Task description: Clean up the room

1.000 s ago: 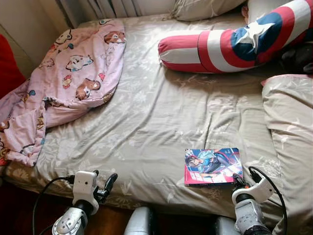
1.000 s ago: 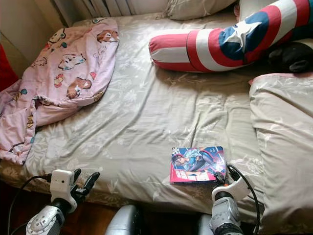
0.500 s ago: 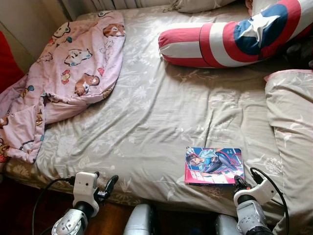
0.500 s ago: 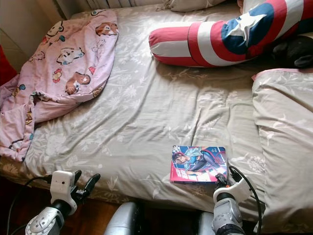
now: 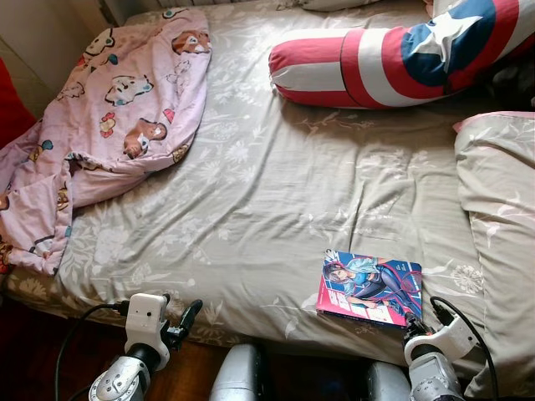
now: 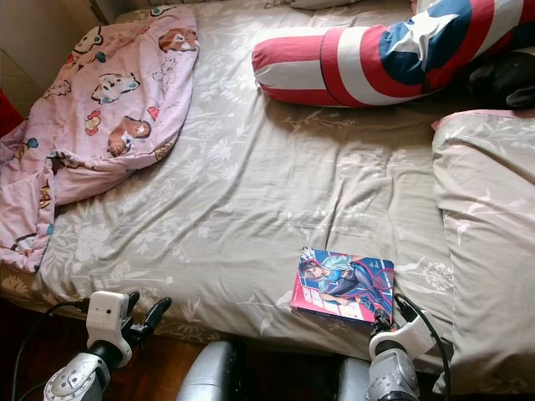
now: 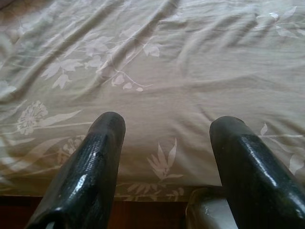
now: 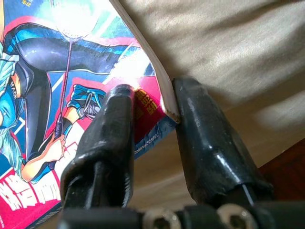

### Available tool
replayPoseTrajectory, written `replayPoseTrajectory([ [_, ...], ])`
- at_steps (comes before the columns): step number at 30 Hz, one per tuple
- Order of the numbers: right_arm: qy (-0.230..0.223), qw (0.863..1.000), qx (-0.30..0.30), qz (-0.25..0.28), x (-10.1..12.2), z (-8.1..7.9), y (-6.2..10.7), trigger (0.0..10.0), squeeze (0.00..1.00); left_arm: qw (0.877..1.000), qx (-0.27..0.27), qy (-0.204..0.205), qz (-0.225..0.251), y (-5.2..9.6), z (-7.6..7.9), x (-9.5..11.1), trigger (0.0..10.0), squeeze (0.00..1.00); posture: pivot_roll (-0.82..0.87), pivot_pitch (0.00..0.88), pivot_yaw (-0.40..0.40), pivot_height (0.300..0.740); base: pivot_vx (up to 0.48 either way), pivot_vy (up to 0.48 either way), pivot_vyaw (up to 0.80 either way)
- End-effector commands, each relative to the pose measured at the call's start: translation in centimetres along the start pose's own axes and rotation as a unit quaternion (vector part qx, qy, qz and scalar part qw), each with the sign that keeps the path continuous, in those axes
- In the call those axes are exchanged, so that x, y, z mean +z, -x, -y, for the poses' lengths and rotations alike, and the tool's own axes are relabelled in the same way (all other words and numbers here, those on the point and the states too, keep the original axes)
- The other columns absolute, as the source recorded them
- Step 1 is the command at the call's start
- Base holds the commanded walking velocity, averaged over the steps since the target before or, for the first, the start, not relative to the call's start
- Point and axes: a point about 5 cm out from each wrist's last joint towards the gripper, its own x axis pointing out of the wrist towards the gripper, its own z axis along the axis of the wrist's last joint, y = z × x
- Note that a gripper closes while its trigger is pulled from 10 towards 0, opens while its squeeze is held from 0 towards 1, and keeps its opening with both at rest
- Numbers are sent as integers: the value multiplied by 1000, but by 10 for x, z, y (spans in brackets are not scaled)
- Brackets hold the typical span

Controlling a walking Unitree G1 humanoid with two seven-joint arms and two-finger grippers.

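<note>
A thin comic book (image 5: 369, 286) with a bright red-and-blue cartoon cover lies face up near the foot edge of the bed (image 5: 276, 192), one corner pinched between the right end effector (image 8: 152, 107) fingers.

The bed (image 5: 276, 200) wears matt, creased cloth with a pale leaf print. The book (image 5: 370, 286) has a glossy paper cover. The right claw (image 8: 147, 114) is shiny black plastic.

Bedroom | bed (image 5: 276, 192) (floral sheet) | pillow (image 5: 497, 192) | pink blanket (image 5: 117, 109)
</note>
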Motion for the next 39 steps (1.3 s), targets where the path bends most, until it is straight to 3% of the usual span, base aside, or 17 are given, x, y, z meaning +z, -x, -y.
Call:
replayPoseTrajectory([
  [1, -2, 1000, -19, -15, -8, 8, 3, 10000, 0, 1000, 5, -12, -19, 5, -4, -5, 10000, 0, 244, 245, 180, 649, 0, 0, 0],
  [7, -2, 1000, -10, -4, -1, 4, 0, 10000, 0, 1000, 6, -13, -19, 4, -4, -5, 10000, 0, 237, 246, 177, 649, 0, 0, 0],
  [8, -2, 1000, -10, -4, 0, 4, 0, 10000, 941, 1000, 6, -12, -20, 3, -4, -5, 10000, 0, 237, 244, 176, 649, 0, 0, 0],
  [9, -1, 1000, -11, -4, 0, 4, 0, 10000, 1000, 1000, 6, -12, -20, 3, -4, -6, 10000, 0, 238, 242, 176, 649, 0, 0, 0],
  [24, -7, 1000, -7, -28, -19, -3, 4, 10000, 1000, 1000, 9, -12, -21, -3, -4, -6, 10000, 0, 225, 223, 167, 649, 0, 0, 0],
  [29, -20, 1000, -1, 8, -14, -10, 3, 10000, 1000, 1000, 9, -9, -16, -10, -3, -6, 10000, 0, 211, 205, 157, 649, 0, 0, 0],
  [31, 1, 1000, 3, 22, -10, -11, 3, 10000, 988, 1000, 10, -8, -15, -12, -2, -6, 10000, 0, 200, 193, 150, 649, 0, 0, 0],
  [32, 14, 999, 4, 35, -7, -12, 3, 10000, 392, 1000, 11, -5, -12, -15, -1, -5, 10000, 0, 194, 186, 144, 649, 0, 0, 0],
  [33, 25, 999, 2, 44, -5, -11, 3, 10000, 0, 1000, 11, -3, -10, -16, 0, -5, 10000, 0, 191, 180, 142, 649, 0, 0, 0],
  [39, 49, 997, -2, 66, 7, -6, 2, 10000, 0, 1000, 9, 6, -5, -29, 8, -3, 10000, 0, 154, 143, 121, 649, 0, 0, 0],
])
